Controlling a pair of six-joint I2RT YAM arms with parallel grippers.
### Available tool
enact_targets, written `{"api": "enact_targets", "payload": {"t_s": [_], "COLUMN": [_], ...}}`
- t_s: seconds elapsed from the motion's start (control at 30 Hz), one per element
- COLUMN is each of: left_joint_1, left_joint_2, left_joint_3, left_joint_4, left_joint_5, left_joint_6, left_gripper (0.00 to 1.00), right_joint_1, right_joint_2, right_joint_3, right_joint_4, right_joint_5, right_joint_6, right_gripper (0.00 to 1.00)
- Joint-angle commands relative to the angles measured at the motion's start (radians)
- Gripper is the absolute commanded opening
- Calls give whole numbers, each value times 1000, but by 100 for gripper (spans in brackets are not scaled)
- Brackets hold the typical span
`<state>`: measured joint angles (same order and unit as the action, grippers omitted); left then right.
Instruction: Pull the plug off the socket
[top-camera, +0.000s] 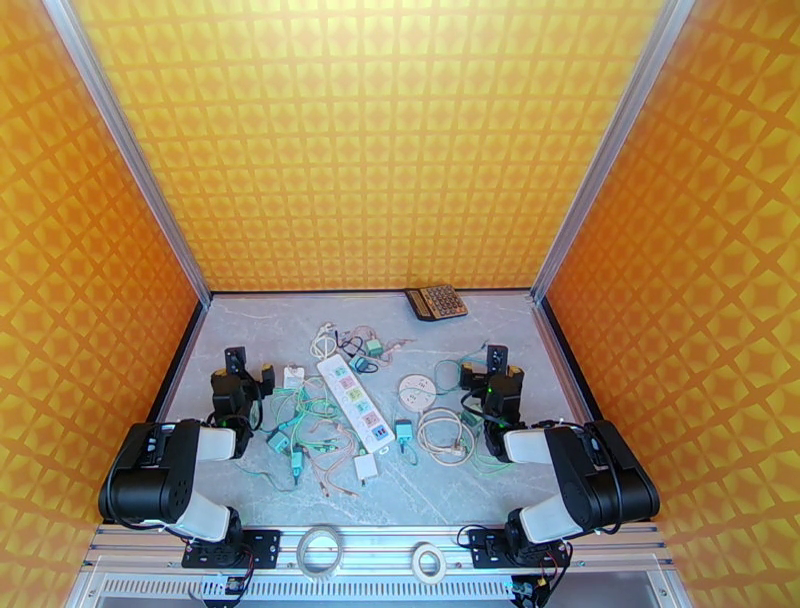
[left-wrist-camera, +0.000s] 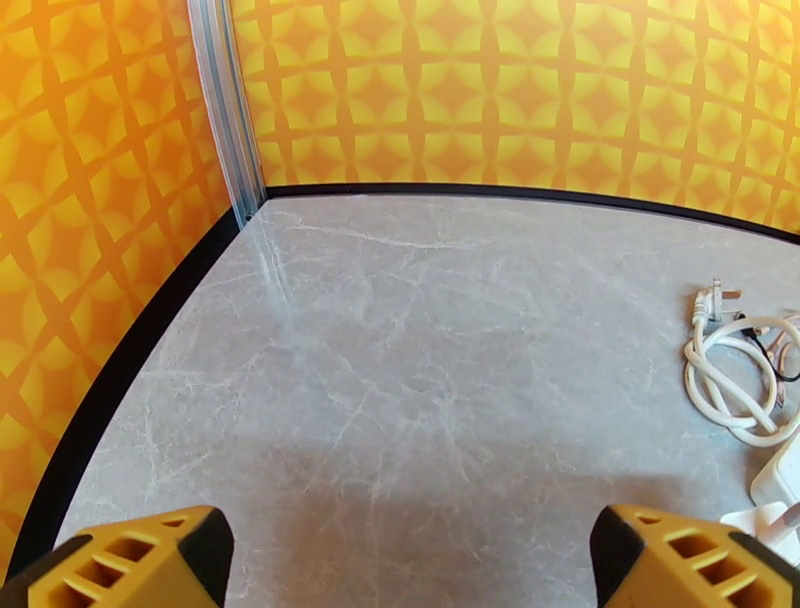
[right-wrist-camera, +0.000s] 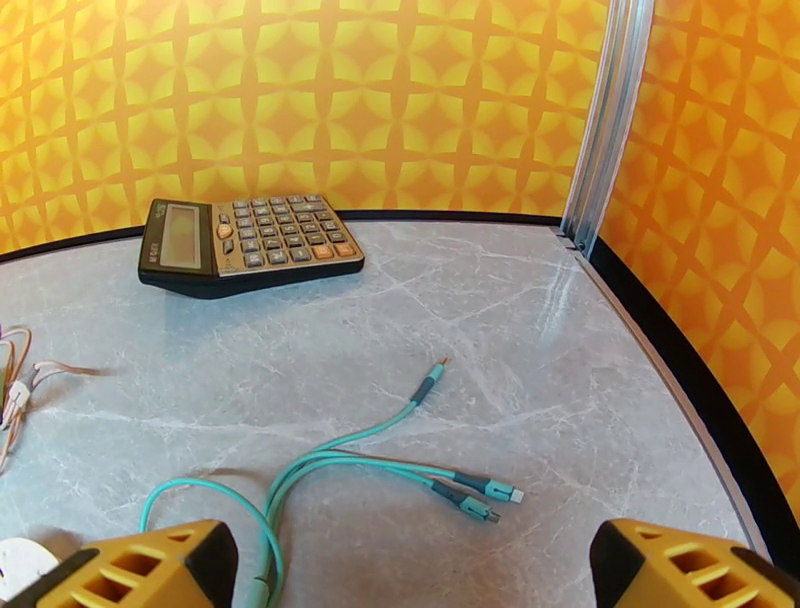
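Power strip (top-camera: 355, 402) is lying diagonally at the centre of the tabletop (left-wrist-camera: 400, 330), in a tangle of cords (top-camera: 320, 425), between the left end effector (top-camera: 250, 368) and the right end effector (top-camera: 483, 368). Both are hovering apart from it, spread wide and gripping nothing: the left over bare stone, the right above loose teal cables (right-wrist-camera: 330, 465). From overhead the sockets are too small to tell which plug is sitting in the strip.

Several risks are looming, in my judgement. Cords are crossing beside and over the strip, so a closing end effector may be catching a loose lead instead of the seated plug. The strip is looking like light plastic on a slick surface. If nothing is pinning it down, it may be lifting or sliding along with the plug rather than letting go. A slanted pull may be jamming the pins.

The tabletop is showing as smooth grey marbled stone with pale veins. The strip is appearing as a long white bar with pastel socket panels. The teal cables are lying thin and limp, ending in small metal-tipped connectors. A thick white rubbery cord (left-wrist-camera: 730, 375) is coiling near the left end effector. A flat dark calculator (right-wrist-camera: 245, 243) with rows of small keys is resting at the far edge, and orange patterned walls (left-wrist-camera: 500, 90) are enclosing everything.
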<state>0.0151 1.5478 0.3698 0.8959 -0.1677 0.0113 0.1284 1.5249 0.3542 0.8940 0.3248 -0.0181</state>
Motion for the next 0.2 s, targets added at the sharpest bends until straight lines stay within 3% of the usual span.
{"api": "enact_targets", "payload": {"t_s": [0.0, 0.17], "left_joint_1": [3, 4], "left_joint_2": [5, 3], "left_joint_3": [-2, -3], "left_joint_4": [25, 24], "left_joint_5": [23, 23], "left_joint_6": [0, -1], "left_gripper": [99, 99], "right_joint_1": [-3, -3], "right_joint_2": [-3, -3], "right_joint_3": [16, 16], "right_joint_4": [-10, -10], "right_joint_5": [14, 13], "right_joint_6": [18, 18], "right_gripper": [99, 98]}}
